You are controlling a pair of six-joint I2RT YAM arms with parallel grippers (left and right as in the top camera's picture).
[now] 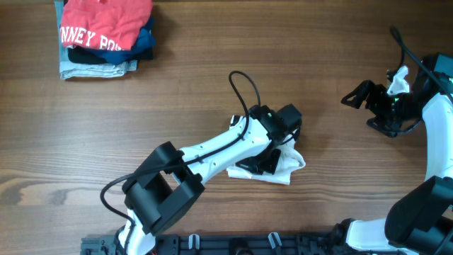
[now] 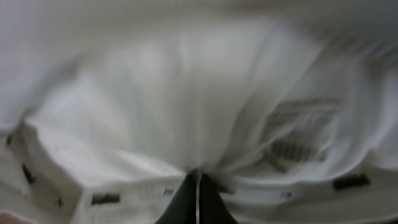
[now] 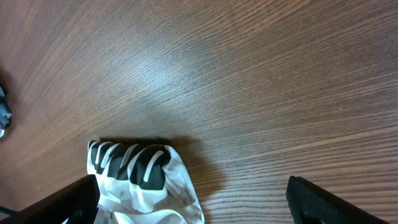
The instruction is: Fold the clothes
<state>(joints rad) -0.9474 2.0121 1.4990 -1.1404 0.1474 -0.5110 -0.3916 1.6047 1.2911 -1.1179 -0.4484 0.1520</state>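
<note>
T-shirt (image 1: 283, 166): white, bunched in a small heap on the desk (image 1: 212, 92), right of centre, partly under the left arm
Left end effector (image 1: 260, 164): down on the heap; in its wrist view the dark fingers (image 2: 198, 202) meet together with the thin fabric (image 2: 186, 93) gathered and pinched between them
Right end effector (image 3: 193, 193): above bare wood at the desk's right side, well apart from the heap, fingers spread wide, holding nothing
Red garment (image 1: 106, 25): on top of a folded pile at the far left corner
</note>
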